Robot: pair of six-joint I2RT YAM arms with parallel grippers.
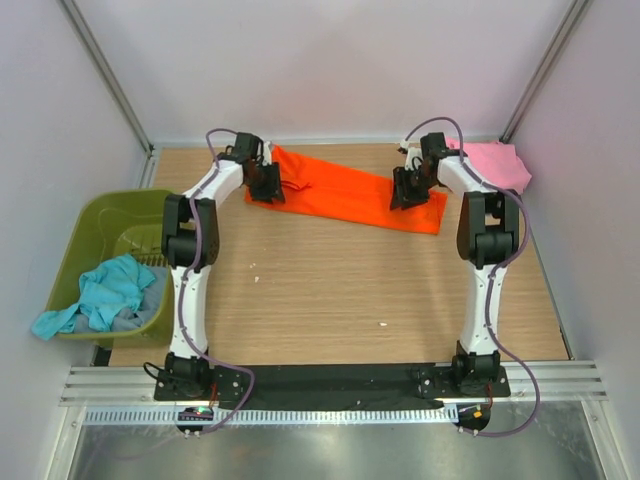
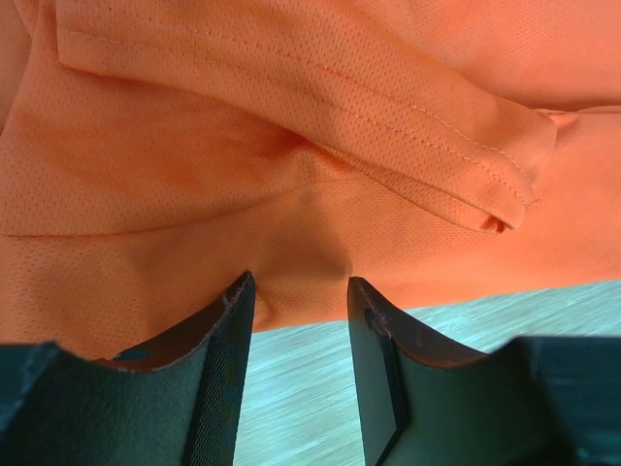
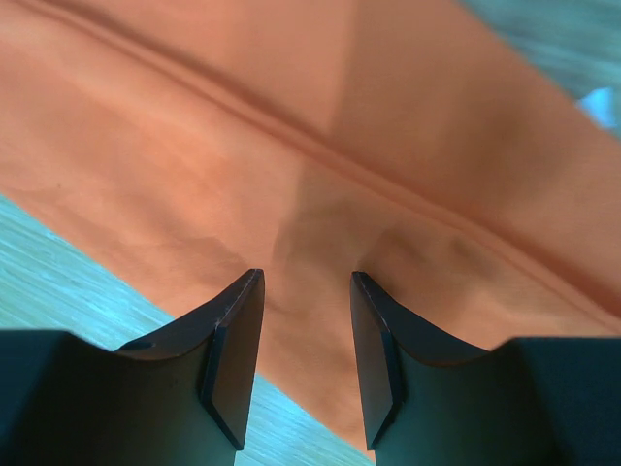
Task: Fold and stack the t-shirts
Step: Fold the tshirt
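The bright orange t-shirt (image 1: pixel 345 195) lies in a long folded strip across the far part of the table. My left gripper (image 1: pixel 266 184) is open at its left end, fingertips at the near edge of the cloth (image 2: pixel 291 146) beside a sleeve hem. My right gripper (image 1: pixel 408 190) is open over its right end, jaws pressed down on the cloth (image 3: pixel 320 146) near its edge. A pale pink t-shirt (image 1: pixel 492 165) lies folded at the far right behind the right arm. A teal t-shirt (image 1: pixel 105 292) hangs in the olive-green tub (image 1: pixel 95 225).
The tub stands off the table's left edge. White walls and metal posts close in the back and sides. A black mat (image 1: pixel 330 380) and metal rail run along the near edge by the arm bases.
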